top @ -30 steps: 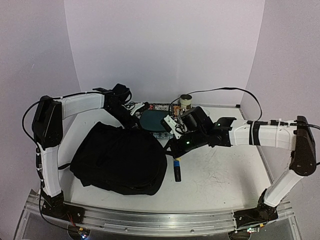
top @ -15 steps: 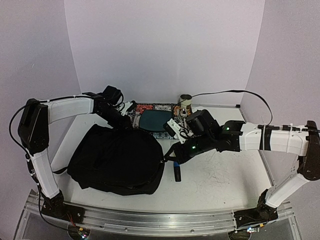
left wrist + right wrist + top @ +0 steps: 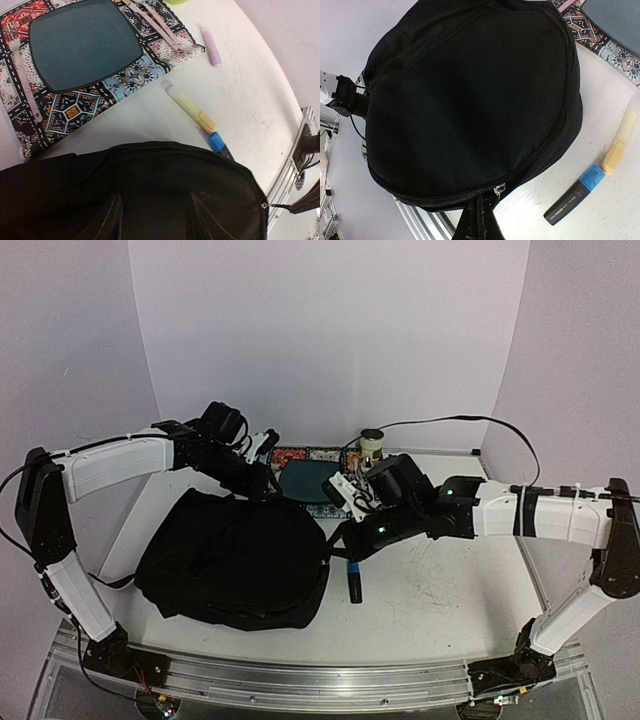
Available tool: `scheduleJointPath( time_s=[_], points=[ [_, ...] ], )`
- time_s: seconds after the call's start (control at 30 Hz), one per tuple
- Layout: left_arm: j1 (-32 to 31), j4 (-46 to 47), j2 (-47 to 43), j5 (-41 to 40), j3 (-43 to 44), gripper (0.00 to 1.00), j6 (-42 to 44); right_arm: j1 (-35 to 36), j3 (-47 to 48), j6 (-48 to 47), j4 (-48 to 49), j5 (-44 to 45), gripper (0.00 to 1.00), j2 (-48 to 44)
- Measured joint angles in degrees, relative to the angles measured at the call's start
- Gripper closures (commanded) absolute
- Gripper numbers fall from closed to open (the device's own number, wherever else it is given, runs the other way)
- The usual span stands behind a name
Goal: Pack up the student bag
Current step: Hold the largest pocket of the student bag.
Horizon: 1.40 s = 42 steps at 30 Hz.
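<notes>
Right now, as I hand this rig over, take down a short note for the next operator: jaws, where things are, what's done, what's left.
Left gripper: jaws apart just above the student bag, holding nothing.
Right gripper: jaws shut, apparently on the zipper pull at the bag's right edge.
Bag: lying flat on the table's left half; the zipper run in view looks closed.
Outside the bag, on the table to its right: yellow highlighter, blue-capped marker, pink highlighter.
Done: nothing visibly packed.
Left, probably: unzip the bag, load the pens, zip it up.
</notes>
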Motion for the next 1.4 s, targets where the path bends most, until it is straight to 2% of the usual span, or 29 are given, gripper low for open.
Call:
scheduleJointPath(
  time_s=[0.3,0.47,0.7,0.97,1.4],
  points=[
    [-5.72,0.79,-4.73,-2.04,-5.27,0.54,-10.95,0.12,1.15,0.26,0.29,-0.76,1.0,1.36],
    [-7.28,0.43,-4.5,-3.1,-5.81,0.53,-14.72,0.89,1.15,0.61,0.33,-1.47,1.0,1.71],
    [-9.3,1.54,2.25,-2.89,0.89,0.52,-20.13,1.18,1.15,0.64,0.62,-0.8,1.0,1.74],
    [-10.1,1.88,6.73,-1.06,1.15,0.52,-26.55,1.37,1.15,0.64,2.0,0.43,1.0,1.93],
    [-10.97,1.93,13.05,4.84,6.05,0.51,-29.82,1.74,1.15,0.55,4.13,0.46,1.0,4.95]
  ],
)
